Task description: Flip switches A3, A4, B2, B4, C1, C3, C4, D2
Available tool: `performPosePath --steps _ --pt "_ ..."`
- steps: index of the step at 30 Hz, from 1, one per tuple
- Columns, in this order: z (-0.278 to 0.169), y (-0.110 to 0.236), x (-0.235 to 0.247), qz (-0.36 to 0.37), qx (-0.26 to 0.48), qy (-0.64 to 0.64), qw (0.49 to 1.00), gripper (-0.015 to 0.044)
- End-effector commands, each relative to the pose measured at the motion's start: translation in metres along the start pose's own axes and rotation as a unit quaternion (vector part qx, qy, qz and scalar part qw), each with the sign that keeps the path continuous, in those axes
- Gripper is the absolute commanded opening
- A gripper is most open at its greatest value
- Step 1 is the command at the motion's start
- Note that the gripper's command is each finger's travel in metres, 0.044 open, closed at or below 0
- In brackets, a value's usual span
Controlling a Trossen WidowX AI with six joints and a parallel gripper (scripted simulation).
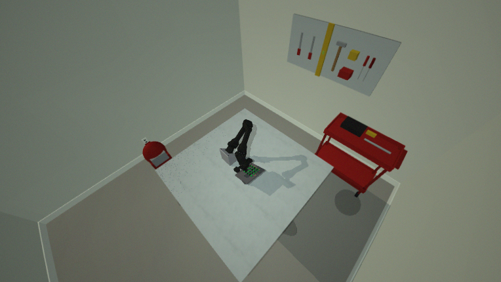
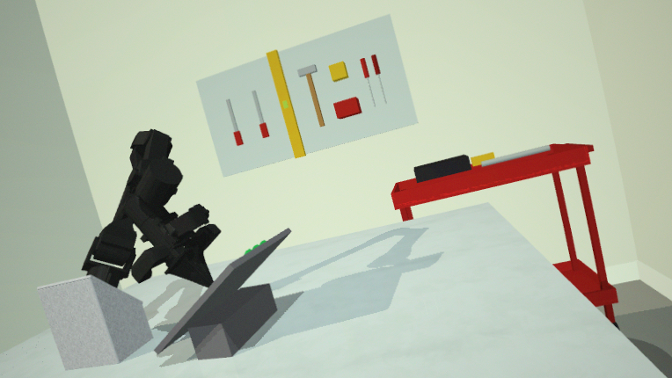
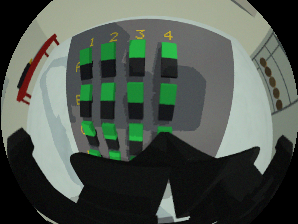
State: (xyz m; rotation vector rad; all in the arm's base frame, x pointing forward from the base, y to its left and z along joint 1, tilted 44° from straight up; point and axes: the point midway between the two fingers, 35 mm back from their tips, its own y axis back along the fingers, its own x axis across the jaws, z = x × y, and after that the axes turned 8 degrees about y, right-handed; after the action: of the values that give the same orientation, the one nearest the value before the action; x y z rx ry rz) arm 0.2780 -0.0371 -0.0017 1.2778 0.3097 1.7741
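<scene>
Gripper: my fingers together, holding nothing | position: low over panel near edge, tip at 6 o'clock in wrist view | switches: green, at 12 o'clock

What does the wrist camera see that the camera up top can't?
Only the wrist view shows the yellow column numbers 1 to 4 and each green and black switch up close. Only the top view shows the red round thing by the wall, the whole arm and the hammer on the tool board. Both show the panel, the red cart and the shut end effector.
</scene>
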Motion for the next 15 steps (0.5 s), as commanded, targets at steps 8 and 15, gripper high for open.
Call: performPosePath --steps 8,15 --pt "-0.0008 -0.0019 -0.0006 -0.002 0.001 -0.002 1.000 0.0000" --pt "-0.0008 -0.0028 -0.0006 -0.002 0.001 -0.002 1.000 0.0000"
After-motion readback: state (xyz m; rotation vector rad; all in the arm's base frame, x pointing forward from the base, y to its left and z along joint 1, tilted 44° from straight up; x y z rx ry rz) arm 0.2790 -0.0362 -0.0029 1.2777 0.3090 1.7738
